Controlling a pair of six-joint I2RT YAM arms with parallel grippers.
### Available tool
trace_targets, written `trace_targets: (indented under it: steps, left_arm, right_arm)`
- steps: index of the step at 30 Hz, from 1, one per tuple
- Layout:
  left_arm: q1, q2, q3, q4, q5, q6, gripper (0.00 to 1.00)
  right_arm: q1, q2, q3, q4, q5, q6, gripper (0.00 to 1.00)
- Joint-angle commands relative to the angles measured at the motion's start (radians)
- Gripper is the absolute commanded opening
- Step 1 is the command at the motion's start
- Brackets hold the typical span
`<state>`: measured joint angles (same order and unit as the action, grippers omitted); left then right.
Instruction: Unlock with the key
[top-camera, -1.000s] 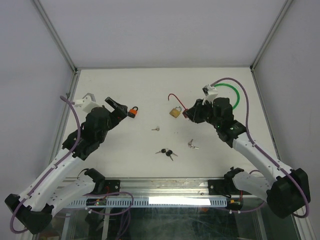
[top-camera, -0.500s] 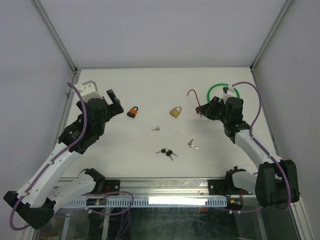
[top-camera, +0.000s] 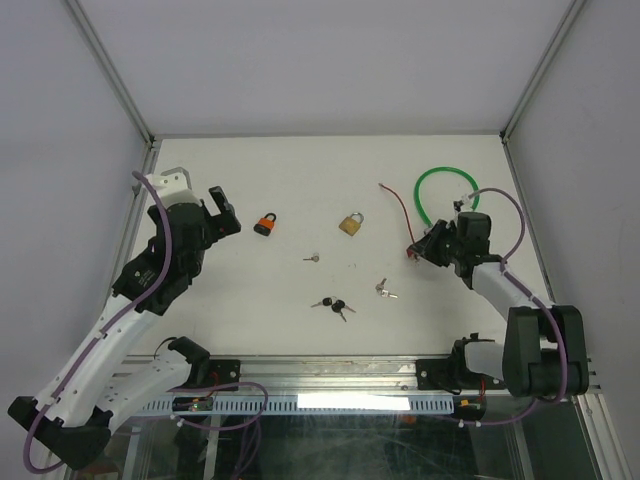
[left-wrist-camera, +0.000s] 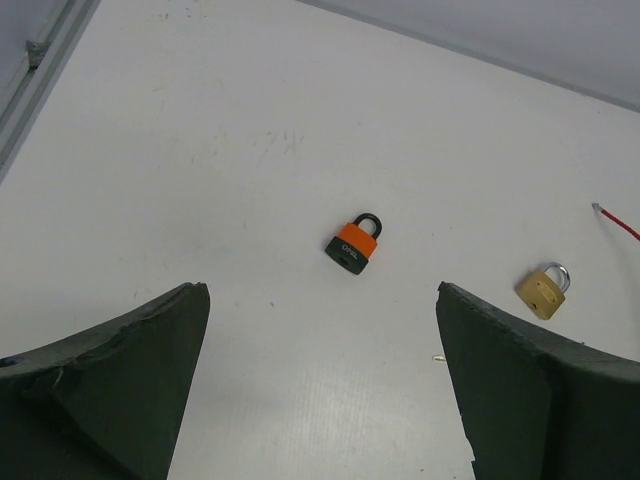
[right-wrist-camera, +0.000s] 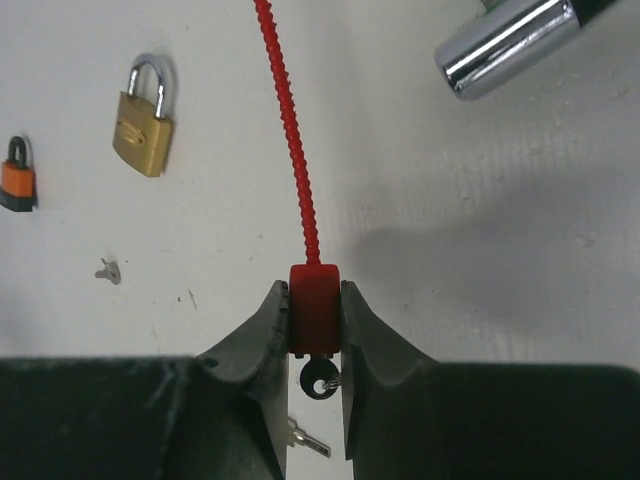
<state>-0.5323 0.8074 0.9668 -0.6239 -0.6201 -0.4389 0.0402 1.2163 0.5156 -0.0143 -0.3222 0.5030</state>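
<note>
L pincer (top-camera: 224, 210) is wide open w/ nothing in it, over the left side of the tabletop (top-camera: 290, 165). In the L wrist view both fingers (left-wrist-camera: 110, 385) sit far apart at the bottom corners, w/ bare tabletop btwn them. Orange padlock (left-wrist-camera: 354, 244) lies flat ahead of the pincer, clear of the fingers, shackle pointing away. Brass padlock (left-wrist-camera: 541, 291) lies flat to the right of the orange one, well apart.

R pincer (right-wrist-camera: 314, 300) is at the right side of the tabletop, clamped on the red block of the red cable lock (right-wrist-camera: 314, 310). Jaws are nearly closed, one finger touching each side of the block. The red cable runs straight out from the block, away from the cam. In the top view it trails over the tabletop to a free end near the green cable (top-camera: 445, 180). Black key head (right-wrist-camera: 320, 380) sits just under the block btwn the fingers; can't tell if it's seated in the lock. Chrome cylinder (right-wrist-camera: 505, 40) is at the upper right of the R wrist view, on the tabletop, not touching the red cable.

Loose on the tabletop in the top view:
- small key (top-camera: 312, 258), btwn the two padlocks but nearer the arms
- black-head key pair (top-camera: 333, 305), mid-front
- silver key (top-camera: 385, 290), right of the pair, near R pincer but apart
</note>
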Motion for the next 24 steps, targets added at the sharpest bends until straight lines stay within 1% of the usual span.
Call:
trace_targets:
  steps: [1,3,11,15,17,21,24]
  left_arm:
    - [0.019,-0.016,-0.004,0.056,0.023,0.032,0.99]
    - [0.025,-0.02,-0.007,0.056,0.026,0.029,0.99]
    - [0.045,-0.018,-0.015,0.059,0.051,0.029,0.99]
    - [0.067,-0.018,-0.017,0.059,0.064,0.028,0.99]
    - [0.079,-0.024,-0.021,0.06,0.077,0.028,0.99]
    - [0.107,-0.026,-0.025,0.06,0.118,0.032,0.99]
    - [0.129,-0.027,-0.03,0.059,0.157,0.039,0.99]
  right_arm:
    - [-0.005,0.033,0.026,-0.046,0.01,-0.061,0.05]
    - [-0.005,0.046,0.027,-0.059,0.028,-0.063,0.08]
    - [-0.001,0.054,0.05,-0.121,0.073,-0.069,0.35]
    - [0.026,0.029,0.069,-0.165,0.116,-0.078,0.49]
    - [0.055,0.01,0.088,-0.199,0.148,-0.089,0.57]
    - [0.152,-0.043,0.137,-0.259,0.275,-0.094,0.69]
    - [0.246,-0.062,0.182,-0.284,0.365,-0.088,0.77]
